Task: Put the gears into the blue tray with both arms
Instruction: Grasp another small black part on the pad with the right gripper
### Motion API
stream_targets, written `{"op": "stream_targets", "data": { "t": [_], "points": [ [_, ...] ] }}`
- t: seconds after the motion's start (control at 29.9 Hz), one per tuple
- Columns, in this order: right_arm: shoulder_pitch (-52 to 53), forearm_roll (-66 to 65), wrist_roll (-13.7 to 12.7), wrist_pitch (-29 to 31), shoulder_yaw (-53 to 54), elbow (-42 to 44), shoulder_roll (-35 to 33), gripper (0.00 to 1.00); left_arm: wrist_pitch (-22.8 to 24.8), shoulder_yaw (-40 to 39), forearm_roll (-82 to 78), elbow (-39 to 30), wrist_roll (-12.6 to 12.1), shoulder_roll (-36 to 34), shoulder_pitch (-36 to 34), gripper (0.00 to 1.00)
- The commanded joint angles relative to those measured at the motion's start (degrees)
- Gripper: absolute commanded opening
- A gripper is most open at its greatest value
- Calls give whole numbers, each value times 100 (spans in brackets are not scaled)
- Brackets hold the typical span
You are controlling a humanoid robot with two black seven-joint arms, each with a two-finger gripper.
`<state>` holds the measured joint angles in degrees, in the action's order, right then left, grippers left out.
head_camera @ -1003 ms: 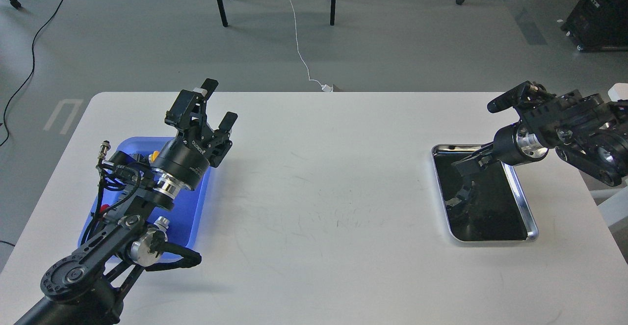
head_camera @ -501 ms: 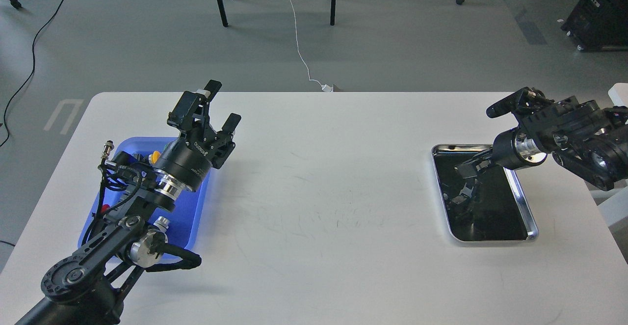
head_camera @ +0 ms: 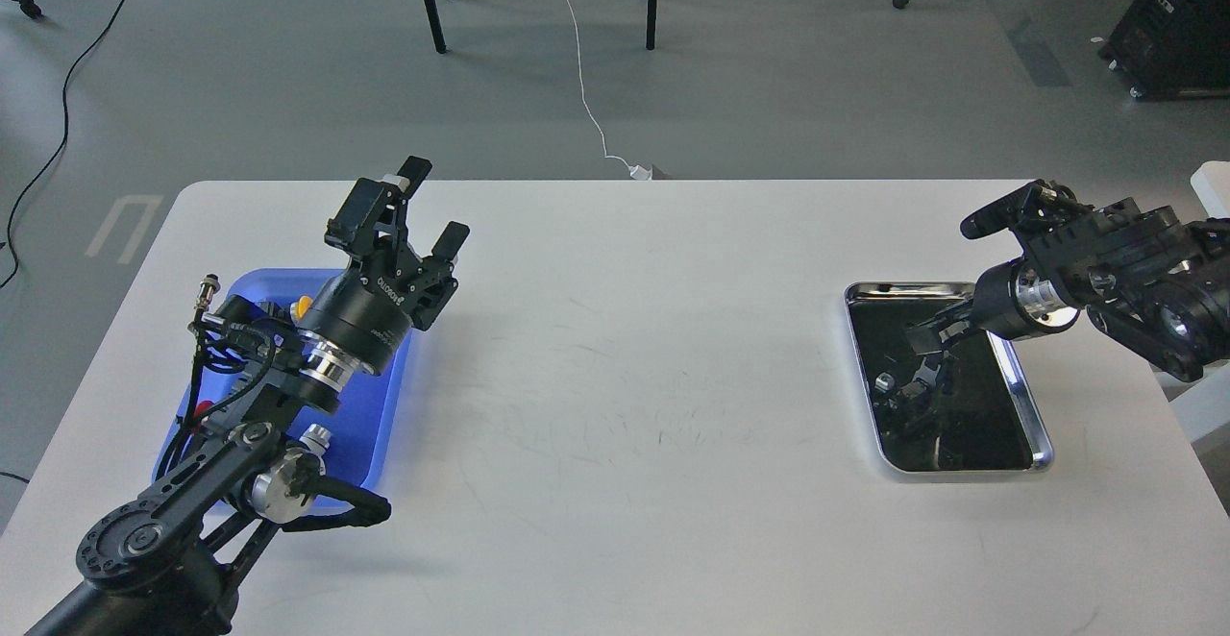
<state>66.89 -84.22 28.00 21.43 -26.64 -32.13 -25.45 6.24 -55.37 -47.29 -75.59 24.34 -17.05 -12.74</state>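
Observation:
The blue tray lies at the table's left, largely covered by my left arm. My left gripper is raised above the tray's far right corner, open, with nothing between its fingers. My right gripper reaches down into the silver metal tray at the right. It is dark against the tray's dark inside, so its fingers cannot be told apart. No gears can be made out: the silver tray's inside shows only dark reflections and a small shiny spot.
A yellow cap and a red cap peek out from under my left arm in the blue tray. The white table stretches between the two trays. Chair legs and cables are on the floor beyond.
My right arm has shifted slightly right and its gripper has dipped lower into the silver tray. The left gripper has hardly moved and stays open.

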Motion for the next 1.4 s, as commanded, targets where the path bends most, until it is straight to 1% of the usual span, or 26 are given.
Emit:
{"op": "stream_targets", "data": {
  "t": [0.0, 0.17, 0.74, 0.8, 0.84, 0.87, 1.0, 1.1, 1.37],
  "points": [
    [-18, 11, 0, -42, 1, 40, 41, 66, 0, 8, 0, 0, 0, 0, 0, 98],
    [-27, 20, 0, -130, 1, 49, 41, 59, 0, 8, 0, 0, 0, 0, 0, 98],
    [-71, 38, 0, -174, 1, 198, 260, 57, 0, 8, 0, 0, 0, -18, 0, 98],
    [-79, 38, 0, -174, 1, 216, 269, 56, 0, 8, 0, 0, 0, -18, 0, 98],
    [-80, 38, 0, -174, 1, 216, 269, 52, 0, 8, 0, 0, 0, -18, 0, 98],
    [-88, 38, 0, -174, -8, 224, 269, 46, 0, 8, 0, 0, 0, -18, 0, 98],
    [-141, 38, 0, -183, 1, 233, 269, 43, 0, 8, 0, 0, 0, -18, 0, 98],
    [-141, 38, 0, -174, 1, 233, 269, 34, 0, 0, 0, 0, 0, -27, 0, 98],
    [-97, 46, 0, -174, 1, 207, 269, 23, 0, 0, 0, 0, 0, -27, 0, 98]
  ]
}}
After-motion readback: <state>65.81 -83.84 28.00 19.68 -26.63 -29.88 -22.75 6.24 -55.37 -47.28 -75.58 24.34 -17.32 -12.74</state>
